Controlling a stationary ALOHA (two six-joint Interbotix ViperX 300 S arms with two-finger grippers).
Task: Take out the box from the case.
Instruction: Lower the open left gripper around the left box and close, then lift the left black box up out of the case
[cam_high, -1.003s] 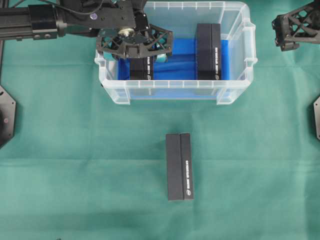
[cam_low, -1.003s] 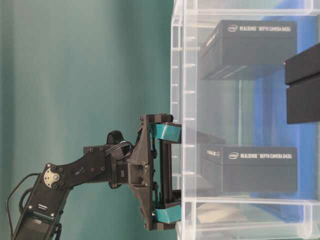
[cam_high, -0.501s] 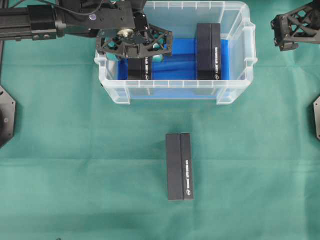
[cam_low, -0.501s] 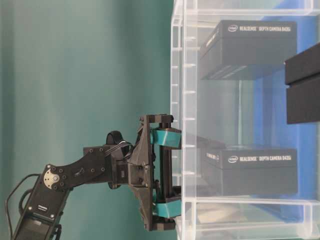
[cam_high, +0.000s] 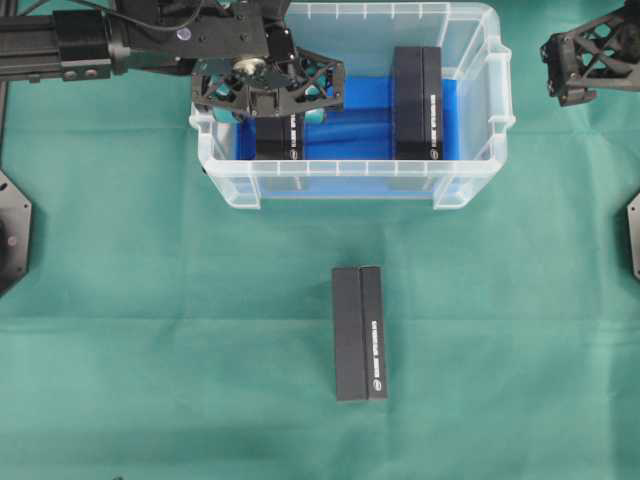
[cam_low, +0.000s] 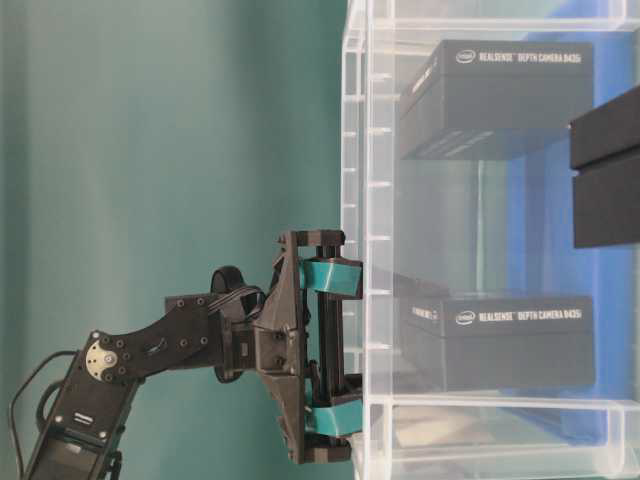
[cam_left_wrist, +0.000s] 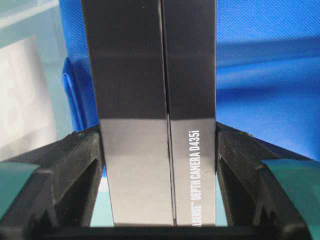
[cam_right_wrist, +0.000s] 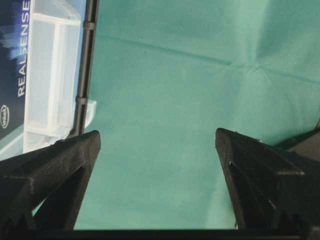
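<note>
Inside the clear case (cam_high: 480, 165), at its left end, the left tool (cam_high: 268, 100) is clamped on a dark box (cam_left_wrist: 157, 115) (another box stands further right). Grasp looks made; next, a straight lift clear of the rim. The right tool (cam_right_wrist: 157, 150) hangs spread and idle over the desk (cam_high: 150, 330).

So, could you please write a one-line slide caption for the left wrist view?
Left gripper closed on a black box above the case's blue cloth.
</note>
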